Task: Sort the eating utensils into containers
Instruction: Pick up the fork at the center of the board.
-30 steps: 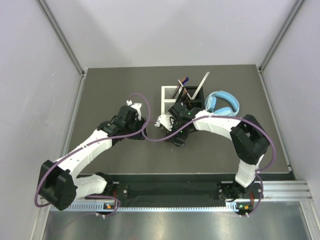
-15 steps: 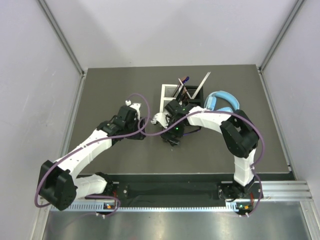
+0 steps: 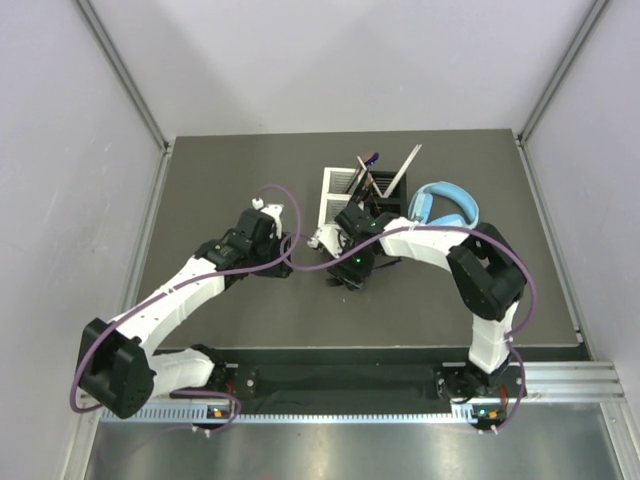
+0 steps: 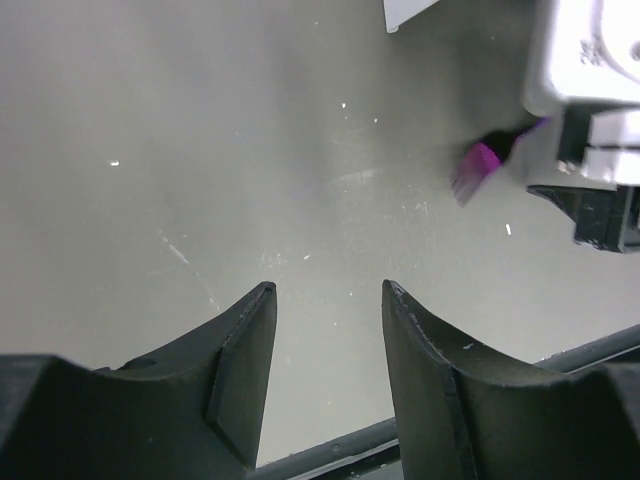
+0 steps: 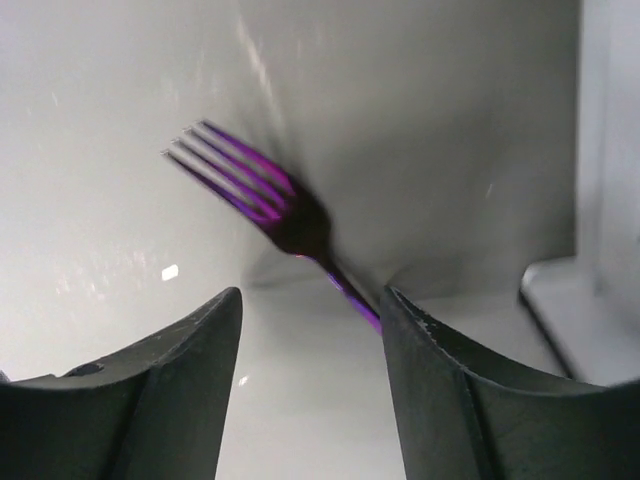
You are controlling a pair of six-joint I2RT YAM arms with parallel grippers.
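A purple metallic fork (image 5: 270,205) lies on the dark table, tines pointing away and left. My right gripper (image 5: 312,295) hangs just over it, open; the fork's handle runs down behind the right finger (image 5: 450,400), and nothing is pinched between the jaws. From above, the right gripper (image 3: 345,272) sits in front of the white caddy (image 3: 335,195), with the black caddy (image 3: 388,200) beside it. Both caddies hold upright utensils, among them a purple-blue one (image 3: 368,163) and a pale stick (image 3: 406,167). My left gripper (image 4: 325,290) is open over bare table; the fork's tines (image 4: 478,167) show at its right.
Light-blue headphones (image 3: 446,206) lie right of the black caddy. Purple cables loop between the two arms. A corner of the white caddy (image 4: 410,12) shows at the top of the left wrist view. Grey walls enclose the table on three sides.
The right arm has shifted its elbow and its gripper has moved slightly left in front of the white caddy. The left arm has stayed still.
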